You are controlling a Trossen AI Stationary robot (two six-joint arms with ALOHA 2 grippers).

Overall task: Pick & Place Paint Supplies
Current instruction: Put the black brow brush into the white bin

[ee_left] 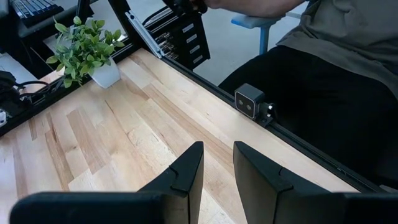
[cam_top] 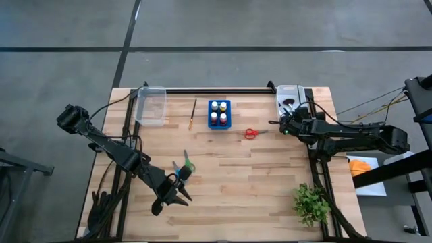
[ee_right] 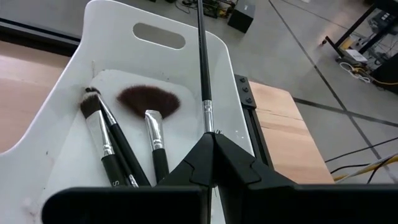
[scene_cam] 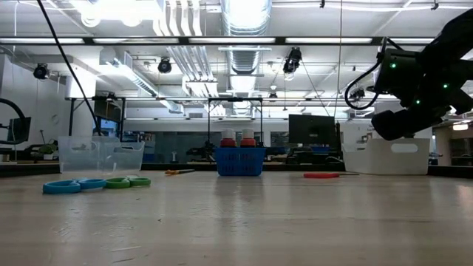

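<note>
Right now your right end effector (ee_right: 212,155) sits at the far right corner of the desk (cam_top: 229,196), over the white bin (ee_right: 62,112), w/ fingers pinched fully together on a thin dark brush (ee_right: 202,62) that sticks straight out past the tips over the bin's rim. Inside that bin you've got a dark fan brush (ee_right: 149,106) and two more dark-handled brushes (ee_right: 109,143) lying just beside it. Your left end effector (ee_left: 216,171) hangs over the near left part of the desk, fingers partway apart w/ nothing between them; its cam looks toward the green plant (ee_left: 81,46) at the near right corner and a person seated past the desk's near edge. In the high view, the green scissors (cam_top: 187,164) and blue scissors (cam_top: 177,169) lie near the left end effector, roughly touching each other. Red scissors (cam_top: 251,133) lie right of the blue bottle holder (cam_top: 219,113), which carries small paint bottles (cam_top: 214,106) at the far middle. A wooden-handled brush (cam_top: 193,113) lies btwn the holder and the clear container (cam_top: 151,106) at the far left.
</note>
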